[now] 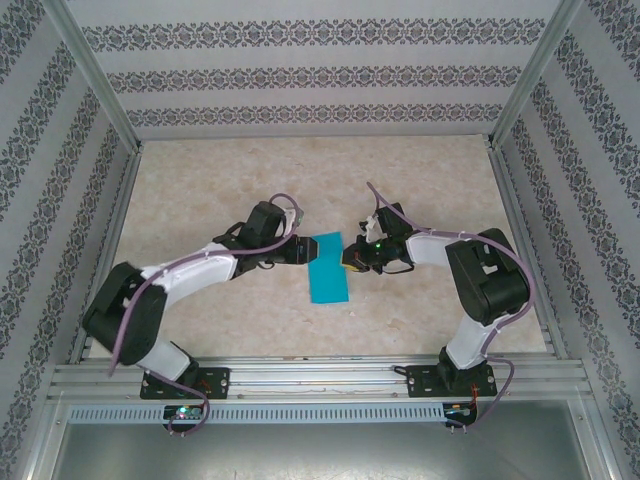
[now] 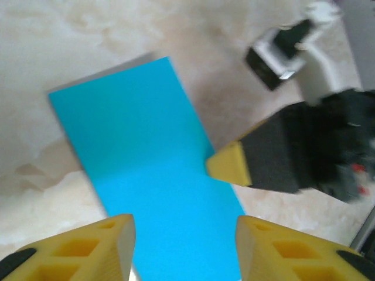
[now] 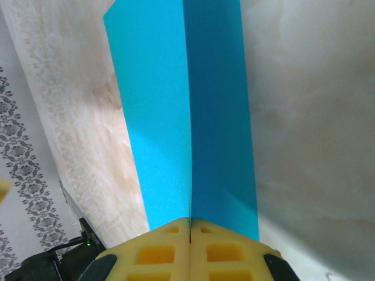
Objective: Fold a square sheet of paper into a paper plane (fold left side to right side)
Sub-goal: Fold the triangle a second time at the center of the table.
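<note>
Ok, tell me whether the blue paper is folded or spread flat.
Folded: the paper is a narrow rectangle, two layers meeting at the shut right gripper.

The left arm (image 1: pixel 190 272) and right arm (image 1: pixel 455 255) bend inward, elbows out, so their tips nearly meet. The left gripper (image 2: pixel 184 249) has its fingers (image 2: pixel 99 249) standing apart. The right gripper (image 3: pixel 190 234), pads pressed together, sits just ahead of the left gripper's right finger.

Top view looks down; wrist views closely share paper (image 2: pixel 146 175).
</note>
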`<act>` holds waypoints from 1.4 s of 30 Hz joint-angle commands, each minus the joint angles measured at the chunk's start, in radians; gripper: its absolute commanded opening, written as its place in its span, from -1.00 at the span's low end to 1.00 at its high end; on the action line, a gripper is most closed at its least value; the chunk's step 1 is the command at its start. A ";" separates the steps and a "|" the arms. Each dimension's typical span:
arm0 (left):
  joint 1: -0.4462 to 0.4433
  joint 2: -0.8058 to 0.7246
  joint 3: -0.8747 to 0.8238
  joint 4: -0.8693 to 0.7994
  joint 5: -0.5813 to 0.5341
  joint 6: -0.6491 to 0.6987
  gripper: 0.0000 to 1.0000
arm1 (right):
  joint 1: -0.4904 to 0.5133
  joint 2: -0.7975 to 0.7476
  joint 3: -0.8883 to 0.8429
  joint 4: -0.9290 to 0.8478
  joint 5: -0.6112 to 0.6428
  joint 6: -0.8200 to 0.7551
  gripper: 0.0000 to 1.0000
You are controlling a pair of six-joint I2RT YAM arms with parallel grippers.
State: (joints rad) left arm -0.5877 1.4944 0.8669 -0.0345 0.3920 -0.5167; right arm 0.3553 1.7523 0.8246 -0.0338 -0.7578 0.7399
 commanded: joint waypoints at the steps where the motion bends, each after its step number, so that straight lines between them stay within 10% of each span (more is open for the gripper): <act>1: -0.098 -0.081 -0.043 -0.108 -0.099 0.137 0.07 | -0.006 -0.030 -0.011 -0.016 -0.028 0.040 -1.00; 14: -0.473 0.041 0.083 -0.247 -0.465 0.325 0.33 | 0.000 -0.051 -0.027 -0.014 -0.008 0.058 -1.00; 28: -0.578 0.297 0.266 -0.340 -0.774 0.404 0.48 | 0.005 -0.048 -0.027 -0.012 -0.004 0.060 -1.00; 42: -0.578 0.311 0.276 -0.312 -0.769 0.409 -0.26 | 0.007 -0.043 -0.021 -0.014 0.006 0.059 -1.00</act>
State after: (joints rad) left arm -1.1526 1.8225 1.1294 -0.3332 -0.3786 -0.1162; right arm 0.3561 1.7210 0.8074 -0.0372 -0.7643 0.7906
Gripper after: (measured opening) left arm 0.412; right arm 0.057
